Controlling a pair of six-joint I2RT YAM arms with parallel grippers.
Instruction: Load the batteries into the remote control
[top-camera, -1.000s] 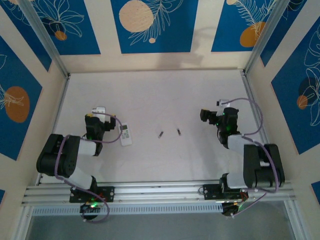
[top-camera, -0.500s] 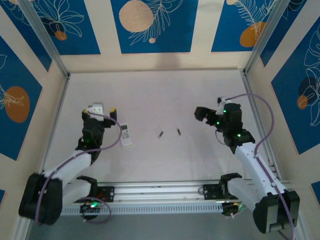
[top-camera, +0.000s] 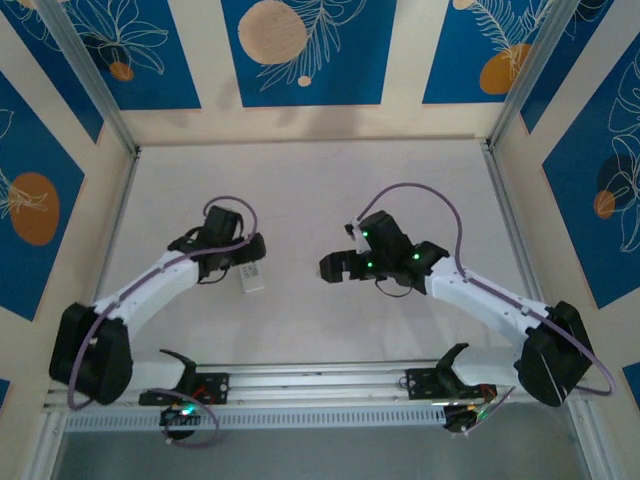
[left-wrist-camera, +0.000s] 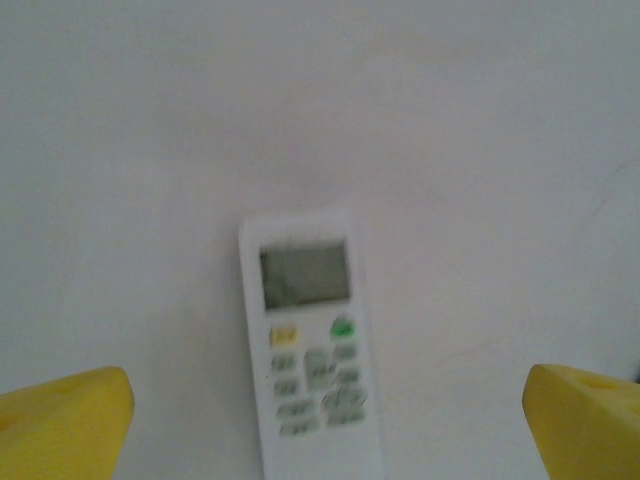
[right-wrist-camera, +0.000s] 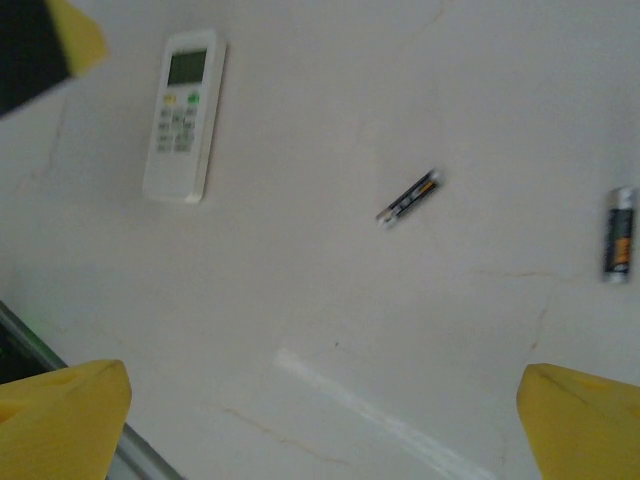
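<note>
The left gripper (left-wrist-camera: 322, 425) hangs over the white table (top-camera: 300, 190) with its yellow fingertips (left-wrist-camera: 62, 422) spread wide and holding nothing. The remote control (left-wrist-camera: 312, 350) lies face up below and between them, its grey display and buttons showing. The right gripper (right-wrist-camera: 320, 425), likewise wide open and empty, is poised above the table's middle, where the first battery (right-wrist-camera: 408, 198) lies aslant and the second battery (right-wrist-camera: 620, 235) lies apart from it near the right edge of the right wrist view, both well clear of the remote control.
</note>
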